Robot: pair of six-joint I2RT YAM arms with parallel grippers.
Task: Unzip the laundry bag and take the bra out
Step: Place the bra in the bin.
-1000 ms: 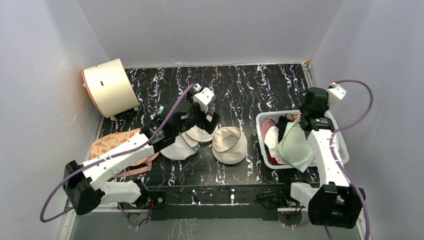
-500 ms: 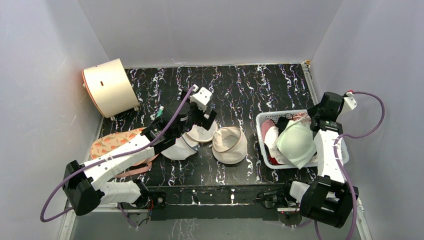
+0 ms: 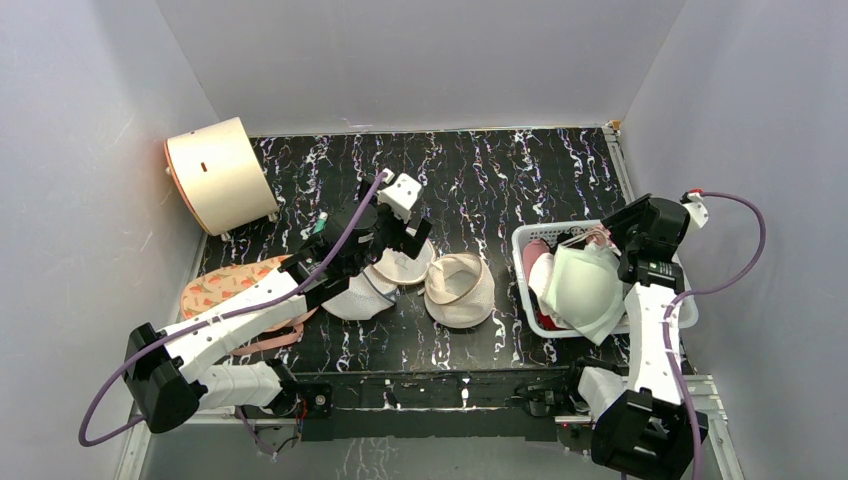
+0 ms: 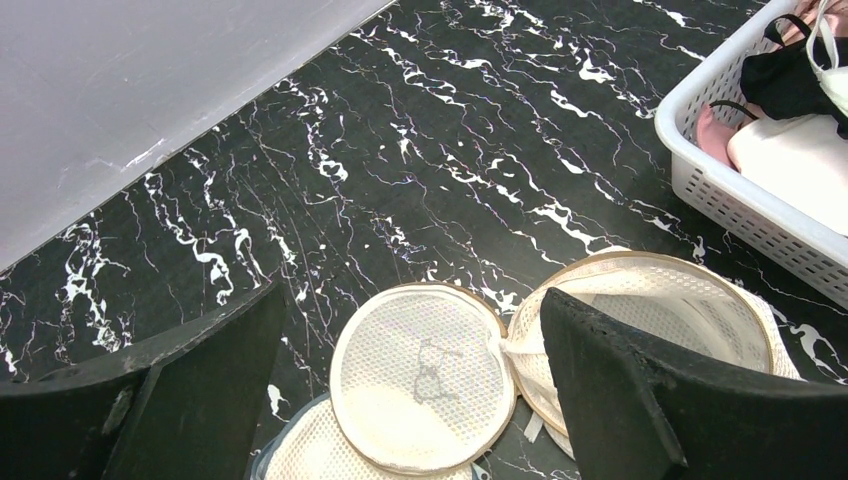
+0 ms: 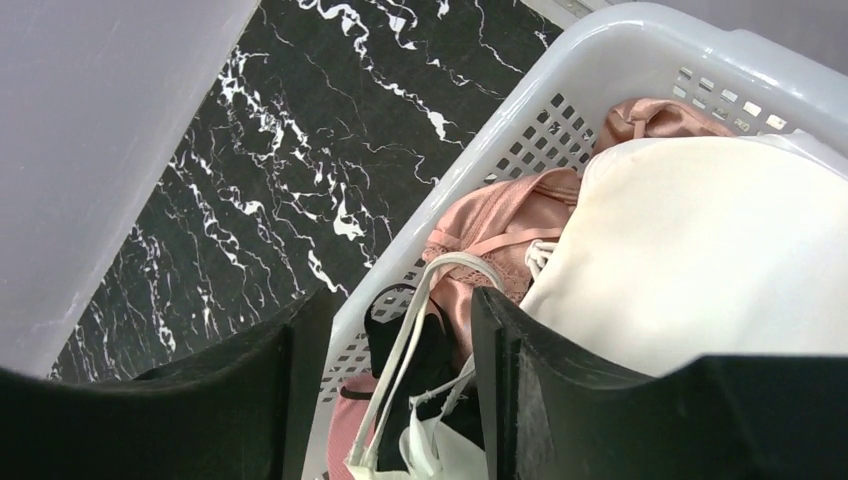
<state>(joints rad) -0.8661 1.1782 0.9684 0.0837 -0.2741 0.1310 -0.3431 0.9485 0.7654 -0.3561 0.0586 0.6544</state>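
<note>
Overall: a black marbled table (image 3: 520, 170) between grey walls, with two arms reaching over it.
Laundry bag (image 4: 420, 390): lies unzipped at mid-table. Its two round halves are folded open side by side and touch. The left half shows the flat face with a small black drawing, and the right half shows its hollow inside.
Bra (image 3: 585, 285): rests on top of the pile in the white basket (image 3: 518, 265) at the table's right side. Its pale cups face up, and its near edge overlaps the basket's front rim.
Left claw (image 4: 410, 300): hangs above the bag's flat face with its fingers spread wide, holding nothing.
Right claw (image 5: 395, 300): sits over the basket's far end with its fingers apart. A white strap (image 5: 445, 262) and a black part (image 5: 432, 365) lie loose in the gap below it, not pinched.
Pink garment (image 5: 490, 235): lies in the basket beside the cups.
White mesh bag (image 3: 355, 297): sits just left of the laundry bag, partly under the left arm.
Peach bra (image 3: 222, 283): lies near the table's left edge, partly under that same arm.
Cream drum (image 3: 215, 175): lies on its side in the back left corner.
</note>
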